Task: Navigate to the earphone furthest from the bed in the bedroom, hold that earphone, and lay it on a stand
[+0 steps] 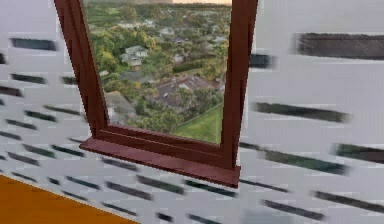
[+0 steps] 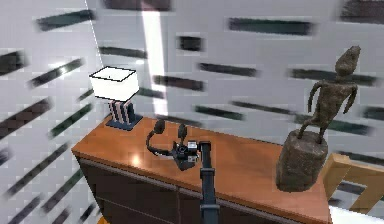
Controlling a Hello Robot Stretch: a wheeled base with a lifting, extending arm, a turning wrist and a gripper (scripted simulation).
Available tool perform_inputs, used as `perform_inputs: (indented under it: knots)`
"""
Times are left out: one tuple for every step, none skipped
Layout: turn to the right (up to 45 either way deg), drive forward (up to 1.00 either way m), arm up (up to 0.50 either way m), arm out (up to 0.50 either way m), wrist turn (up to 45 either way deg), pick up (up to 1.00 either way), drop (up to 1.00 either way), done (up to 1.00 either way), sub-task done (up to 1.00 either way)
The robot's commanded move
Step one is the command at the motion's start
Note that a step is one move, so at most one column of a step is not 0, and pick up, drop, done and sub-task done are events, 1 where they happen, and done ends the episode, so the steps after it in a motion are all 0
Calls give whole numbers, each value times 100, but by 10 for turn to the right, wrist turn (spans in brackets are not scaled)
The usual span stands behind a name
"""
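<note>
In the forward view, a window (image 1: 165, 70) with a dark red-brown frame sits in a white wall (image 1: 310, 80) patterned with short dark dashes. Through the glass, houses, trees and green lawns are seen from high above. A wedge of orange floor (image 1: 30, 205) fills the view's bottom left corner. Nothing here carries any writing.

In the arm side view, a wooden cabinet (image 2: 250, 160) with a glossy brown top stands against the same dashed wall. A small lamp (image 2: 113, 92) with a white shade stands at the cabinet's far left corner. The arm (image 2: 207, 185), a dark bar, rises well to the right of the lamp and ends over the cabinet top. The gripper (image 2: 158, 138) hangs just beside the lamp, to its lower right, with brown tabletop behind it.

Thin dark curves show at the gripper's far end. They cannot be told apart as fingers or earphone, so the earphone's place relative to the gripper cannot be told. Nor can it be told whether the gripper grasps anything or hangs released.

The white squares (image 2: 186, 152) sit right of the gripper, farther from the lamp, and their black marks are too small to read. A brown statue (image 2: 320, 120) of a standing figure on a rough block stands well apart from the lamp, at the cabinet's right end.
</note>
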Motion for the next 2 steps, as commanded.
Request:
perform_inputs:
  knots:
    - [0, 0, 10, 0, 0, 0, 0, 0, 0]
    - [0, 0, 28, 0, 0, 0, 0, 0, 0]
